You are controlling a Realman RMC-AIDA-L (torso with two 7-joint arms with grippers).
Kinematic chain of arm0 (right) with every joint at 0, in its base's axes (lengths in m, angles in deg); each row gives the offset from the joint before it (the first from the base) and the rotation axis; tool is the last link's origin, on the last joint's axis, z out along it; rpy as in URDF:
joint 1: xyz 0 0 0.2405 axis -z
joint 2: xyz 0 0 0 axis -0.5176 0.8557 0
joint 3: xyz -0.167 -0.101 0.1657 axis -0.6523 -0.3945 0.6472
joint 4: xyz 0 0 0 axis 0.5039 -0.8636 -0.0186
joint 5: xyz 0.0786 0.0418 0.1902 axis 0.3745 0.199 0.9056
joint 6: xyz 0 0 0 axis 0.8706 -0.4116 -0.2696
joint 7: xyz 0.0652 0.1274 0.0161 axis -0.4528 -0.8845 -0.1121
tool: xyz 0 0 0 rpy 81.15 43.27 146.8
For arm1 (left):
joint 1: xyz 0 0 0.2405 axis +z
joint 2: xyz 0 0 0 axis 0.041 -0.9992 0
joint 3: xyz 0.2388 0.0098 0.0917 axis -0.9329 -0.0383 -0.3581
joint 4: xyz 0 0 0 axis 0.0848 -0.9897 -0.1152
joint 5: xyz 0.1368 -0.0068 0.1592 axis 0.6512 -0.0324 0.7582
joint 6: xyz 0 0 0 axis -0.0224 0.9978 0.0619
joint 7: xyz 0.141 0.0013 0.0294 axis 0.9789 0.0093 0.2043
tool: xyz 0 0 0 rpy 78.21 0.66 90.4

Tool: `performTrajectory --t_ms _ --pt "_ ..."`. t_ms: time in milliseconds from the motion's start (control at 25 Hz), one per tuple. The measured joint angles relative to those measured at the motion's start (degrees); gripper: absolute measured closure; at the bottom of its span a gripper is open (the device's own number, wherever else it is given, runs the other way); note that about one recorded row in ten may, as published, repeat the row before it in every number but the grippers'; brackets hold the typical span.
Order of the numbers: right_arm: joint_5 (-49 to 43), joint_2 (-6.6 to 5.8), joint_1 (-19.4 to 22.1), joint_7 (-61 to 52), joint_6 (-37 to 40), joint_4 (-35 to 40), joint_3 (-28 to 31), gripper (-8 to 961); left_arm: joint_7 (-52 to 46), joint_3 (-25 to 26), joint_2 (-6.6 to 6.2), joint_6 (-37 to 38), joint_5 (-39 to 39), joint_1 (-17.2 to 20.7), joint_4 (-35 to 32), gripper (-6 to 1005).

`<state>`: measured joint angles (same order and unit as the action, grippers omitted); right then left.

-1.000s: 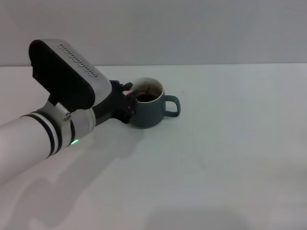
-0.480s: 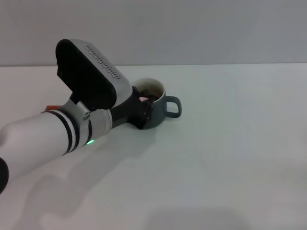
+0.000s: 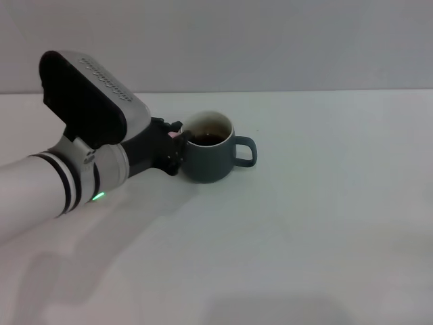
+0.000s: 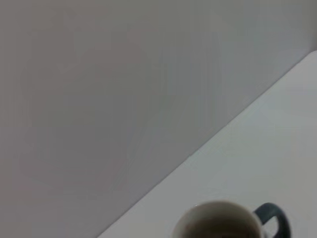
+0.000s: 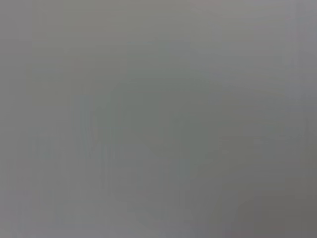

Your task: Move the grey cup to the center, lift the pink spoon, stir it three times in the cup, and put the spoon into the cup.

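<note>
The grey cup (image 3: 211, 161) stands on the white table near the middle, handle to the right, with dark liquid inside. My left gripper (image 3: 174, 143) is at the cup's left rim, shut on the pink spoon (image 3: 177, 135). Only a bit of the pink handle shows between the black fingers, and the spoon's grey neck reaches over the rim into the cup. The left wrist view shows the cup's cream rim (image 4: 218, 210) and handle (image 4: 274, 218), but no fingers. My right gripper is out of view, and the right wrist view shows only plain grey.
The white table (image 3: 318, 223) spreads wide around the cup. A grey wall stands behind its far edge. My left forearm (image 3: 47, 183) crosses the left part of the table.
My left arm swung right over the cup's rim half a second ago, then came back left to about where it was a second ago. The spoon end stays in the cup. The cup has not moved.
</note>
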<state>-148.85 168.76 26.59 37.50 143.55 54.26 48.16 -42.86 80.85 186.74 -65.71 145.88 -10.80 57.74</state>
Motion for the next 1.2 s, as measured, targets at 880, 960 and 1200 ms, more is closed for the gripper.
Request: performTrajectory --t_ms 880,960,1200 --pt "-0.26 0.18 0.55 0.0 0.27 -0.73 0.0 955 0.35 1.03 0.16 1.77 -0.42 -0.18 0.18 620" --pt "-0.26 0.18 0.69 0.0 0.41 -0.9 0.0 955 -0.29 -1.21 0.28 12.82 -1.37 2.05 0.07 544" --pt "-0.26 0.18 0.78 0.0 0.56 -0.97 0.0 954 -7.66 -12.36 0.1 58.19 -2.79 6.26 -7.45 456"
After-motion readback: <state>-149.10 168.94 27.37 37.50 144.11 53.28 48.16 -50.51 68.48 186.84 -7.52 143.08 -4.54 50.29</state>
